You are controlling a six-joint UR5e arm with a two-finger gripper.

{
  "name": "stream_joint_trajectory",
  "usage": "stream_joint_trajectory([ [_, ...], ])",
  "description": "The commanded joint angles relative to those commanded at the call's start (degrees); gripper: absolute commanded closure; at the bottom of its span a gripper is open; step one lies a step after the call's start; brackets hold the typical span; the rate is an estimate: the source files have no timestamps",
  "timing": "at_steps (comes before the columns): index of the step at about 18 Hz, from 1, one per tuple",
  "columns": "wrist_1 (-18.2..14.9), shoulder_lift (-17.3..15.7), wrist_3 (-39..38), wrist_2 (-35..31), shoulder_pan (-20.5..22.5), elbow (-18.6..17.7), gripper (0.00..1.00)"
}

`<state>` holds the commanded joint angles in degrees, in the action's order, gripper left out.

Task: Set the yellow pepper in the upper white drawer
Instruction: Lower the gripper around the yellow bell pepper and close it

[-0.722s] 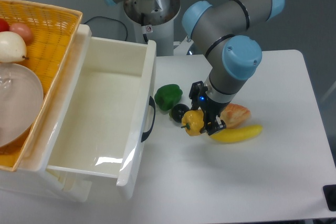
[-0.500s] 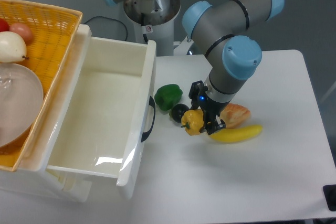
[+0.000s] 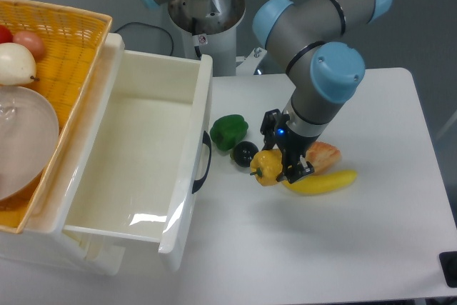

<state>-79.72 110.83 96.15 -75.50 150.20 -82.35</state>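
The small glossy yellow bell pepper (image 3: 265, 168) hangs above the white tabletop (image 3: 371, 233), just right of the drawer's front, with the black two-finger gripper (image 3: 280, 164) pinching it from above; its short stem pokes out to the left. The grip looks top-down, and the arm can carry the pepper leftward over the drawer wall.

On the table below it lie a dark round fruit (image 3: 244, 152), whether touching it or not I cannot tell from here, a green bell pepper (image 3: 228, 131) behind that, a long yellow banana (image 3: 323, 181) and an orange-pink piece of food (image 3: 322, 155) partly hidden behind the gripper. That crowding probably explains the narrow approach.

The deep white plastic drawer (image 3: 118, 176) with the black curved handle (image 3: 203, 162) stands pulled out and open, ready to receive. A yellow wicker basket (image 3: 68, 48) sits beside it, cut off by the frame. The far finger is mostly masked by the pepper.
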Motion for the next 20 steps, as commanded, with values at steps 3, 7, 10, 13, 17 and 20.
stream_joint_trajectory([
  [3,-0.1,-0.1,-1.0,-0.1,0.1,0.4,0.58],
  [7,-0.3,-0.7,-1.1,-0.1,0.3,0.3,0.58],
  [10,-0.4,-1.0,-3.0,1.4,0.4,0.3,0.58],
  [13,-0.4,-1.4,-4.9,2.6,0.3,0.4,0.58],
  [17,-0.9,-1.7,-8.0,4.9,0.4,0.5,0.58],
  [20,-1.1,-2.4,-9.9,5.4,0.4,0.4,0.58],
])
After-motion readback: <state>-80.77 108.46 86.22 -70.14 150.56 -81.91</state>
